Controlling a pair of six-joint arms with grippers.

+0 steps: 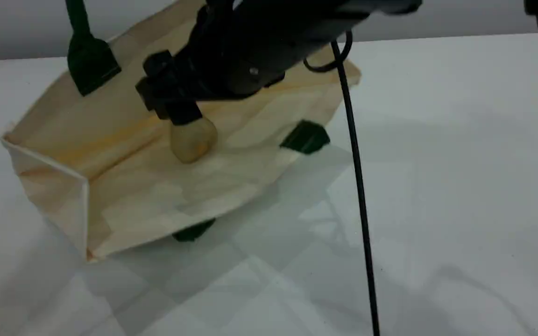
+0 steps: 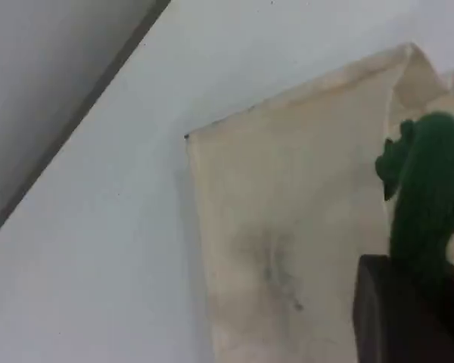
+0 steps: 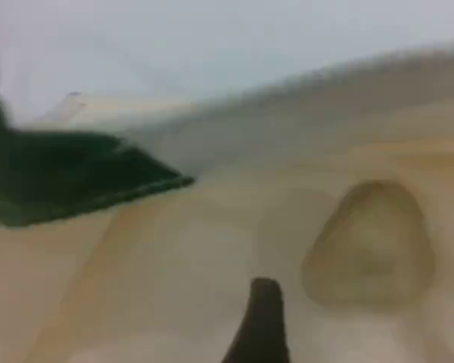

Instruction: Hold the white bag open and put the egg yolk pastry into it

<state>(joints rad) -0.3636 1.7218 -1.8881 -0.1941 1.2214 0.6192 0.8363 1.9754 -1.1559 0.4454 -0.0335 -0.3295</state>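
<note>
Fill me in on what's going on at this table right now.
The left gripper is shut on a dark green handle of the white bag, lifting that side so the mouth stays open. The right gripper has reached down into the opening, and the egg yolk pastry sits inside the bag just under its fingertips. Its jaws look released, though blur in the right wrist view makes that hard to confirm.

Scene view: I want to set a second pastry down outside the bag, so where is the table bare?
The table is bare right of the black cable, and in front of the white bag. Crowded: inside the bag, where the right gripper hangs over the egg yolk pastry.
</note>
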